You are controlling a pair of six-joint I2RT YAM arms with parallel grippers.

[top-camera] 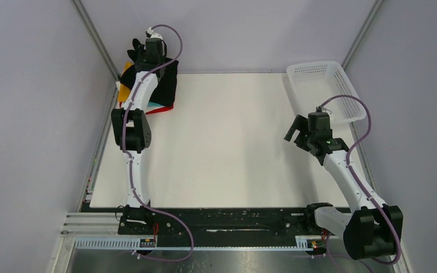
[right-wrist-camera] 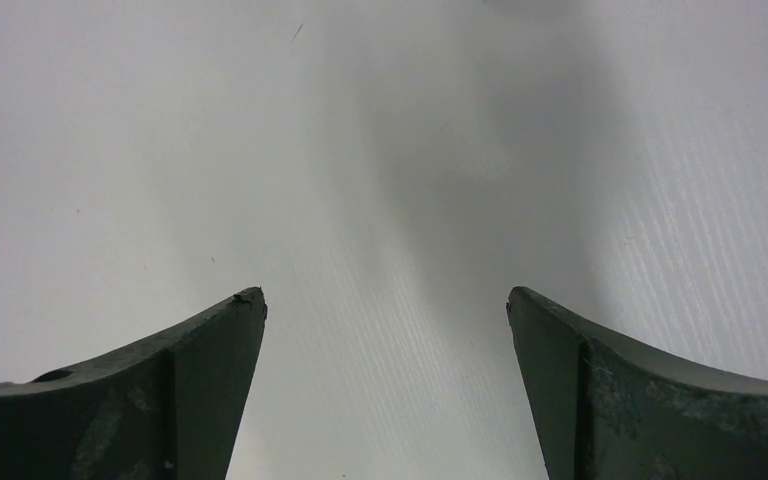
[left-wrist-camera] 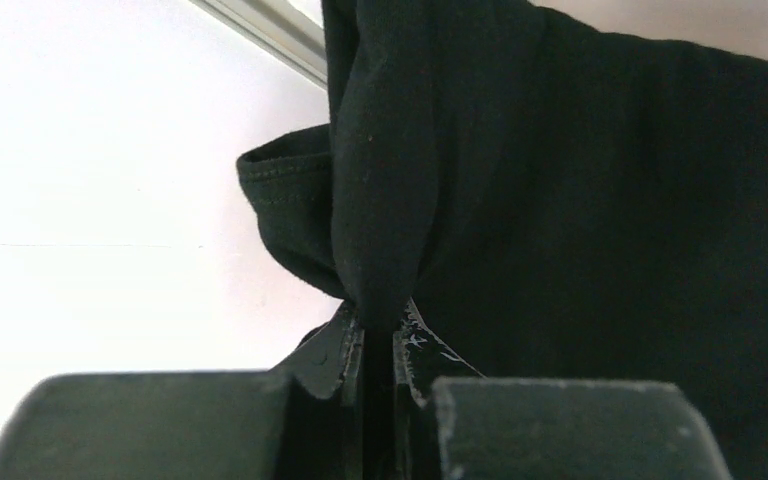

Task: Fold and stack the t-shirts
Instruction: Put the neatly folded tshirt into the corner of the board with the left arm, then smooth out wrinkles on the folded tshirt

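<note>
Two robot arms reach over a white counter (top-camera: 222, 148), and the left one stretches to the upper left of the top view, where the left pincer (left-wrist-camera: 378, 328) is clamped tight on a bunched fold of a large plain black cloth t-shirt (left-wrist-camera: 580, 200). Seen from the left wrist, its two fingers stand almost together with the dark cloth squeezed between their tips, and a stitched hem curls out to the left of the pinch. From above, the black t-shirt drapes over a pile of folded cloth shirts (top-camera: 123, 90) at the counter's far left corner. An orange folded shirt (top-camera: 126, 74) shows at the pile's left side, while a thin turquoise edge (top-camera: 157, 106) and a red edge (top-camera: 164, 110) peep out beneath the black cloth's lower border. How the pile is ordered beyond that I cannot tell. The right pincer (right-wrist-camera: 385, 330) hovers at the right of the frame above bare counter, its fingers spread wide with nothing between them. Just beyond it, at the upper right, a white plastic mesh basket (top-camera: 325, 85) sits at the counter's far right corner.
</note>
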